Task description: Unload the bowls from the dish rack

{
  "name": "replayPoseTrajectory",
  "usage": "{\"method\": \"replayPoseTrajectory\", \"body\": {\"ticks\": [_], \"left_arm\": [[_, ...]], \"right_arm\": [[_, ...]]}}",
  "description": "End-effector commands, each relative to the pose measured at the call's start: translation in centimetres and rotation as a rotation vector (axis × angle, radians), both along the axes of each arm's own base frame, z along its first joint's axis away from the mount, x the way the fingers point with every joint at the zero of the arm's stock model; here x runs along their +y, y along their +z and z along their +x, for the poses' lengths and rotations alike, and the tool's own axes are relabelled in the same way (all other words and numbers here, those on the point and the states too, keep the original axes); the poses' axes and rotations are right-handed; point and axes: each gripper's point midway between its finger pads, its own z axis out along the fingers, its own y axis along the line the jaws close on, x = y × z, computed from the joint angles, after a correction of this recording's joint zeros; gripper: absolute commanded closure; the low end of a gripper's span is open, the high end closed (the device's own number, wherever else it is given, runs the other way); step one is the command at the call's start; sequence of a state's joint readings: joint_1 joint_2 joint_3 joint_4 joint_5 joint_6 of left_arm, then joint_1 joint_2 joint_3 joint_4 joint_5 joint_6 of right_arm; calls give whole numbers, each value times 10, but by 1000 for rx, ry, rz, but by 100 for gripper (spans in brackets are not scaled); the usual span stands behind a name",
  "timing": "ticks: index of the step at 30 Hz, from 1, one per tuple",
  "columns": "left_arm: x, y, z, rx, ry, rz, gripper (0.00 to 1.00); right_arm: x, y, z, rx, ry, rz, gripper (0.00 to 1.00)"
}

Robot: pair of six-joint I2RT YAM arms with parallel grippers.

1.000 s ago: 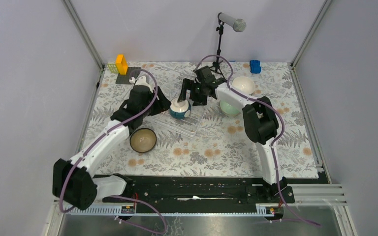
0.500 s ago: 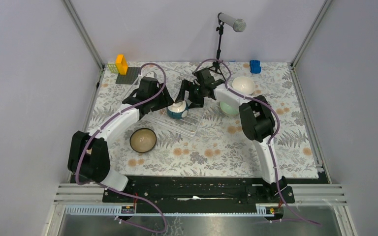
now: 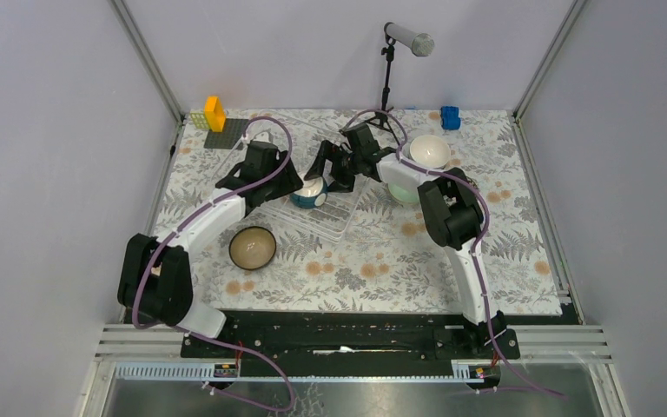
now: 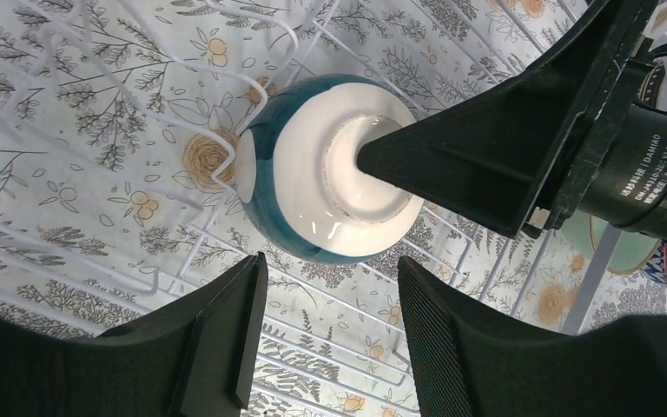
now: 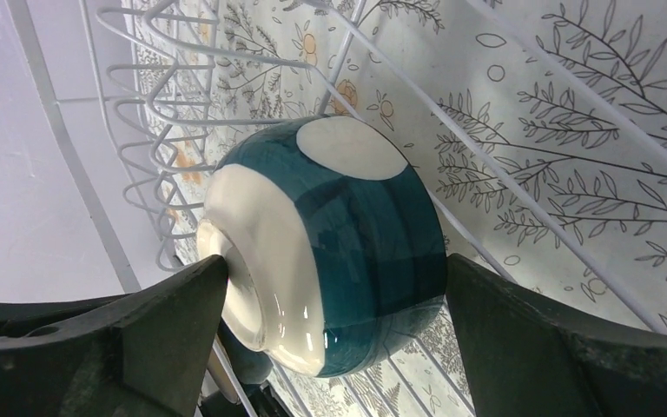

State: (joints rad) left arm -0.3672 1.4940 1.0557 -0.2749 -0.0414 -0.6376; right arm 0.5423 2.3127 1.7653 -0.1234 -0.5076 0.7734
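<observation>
A dark teal and white bowl (image 3: pixel 311 193) lies on its side over the clear dish rack (image 3: pixel 339 221). My right gripper (image 3: pixel 323 178) is open around this bowl (image 5: pixel 347 226), one finger on its white foot and the other at its rim. The rack's ribs (image 5: pixel 182 113) show behind it. My left gripper (image 3: pixel 288 188) is open just left of the bowl. In the left wrist view its jaws (image 4: pixel 330 261) stand apart below the bowl (image 4: pixel 295 174), not touching it, over the rack (image 4: pixel 78 226). A brown bowl (image 3: pixel 253 248), a white bowl (image 3: pixel 430 152) and a pale green bowl (image 3: pixel 404 191) sit on the table.
An orange block (image 3: pixel 214 113) and a small black mat (image 3: pixel 226 135) are at the back left. A blue object (image 3: pixel 450 117) is at the back right. A microphone stand (image 3: pixel 388 82) rises behind the rack. Grey walls enclose the table.
My left arm has swung in so its open gripper is close to the teal bowl. My right gripper has moved the bowl slightly left over the rack.
</observation>
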Motion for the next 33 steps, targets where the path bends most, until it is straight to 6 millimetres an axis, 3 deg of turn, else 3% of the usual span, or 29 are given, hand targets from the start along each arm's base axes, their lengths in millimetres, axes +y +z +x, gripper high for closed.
{"method": "replayPoseTrajectory", "body": {"ticks": [1,11,15,24,33], "left_arm": [[8,31,7,-110,52,-25,39],[9,44,4,-148,50,-43,39],[10,49,4,-163,55,-49,39],[-4,60,-1,-220,-4,-132,40],[-20,72,-10,-263,-74,-227,40]], "right_arm": [[-5,-15,-4,89,-50,26,2],[-27,54,6,-113,-69,-43,23],[-40,71,7,-183,-66,-123,29],[-60,109,4,-364,-41,-282,31],[-75,129,4,-506,-28,-434,34]]}}
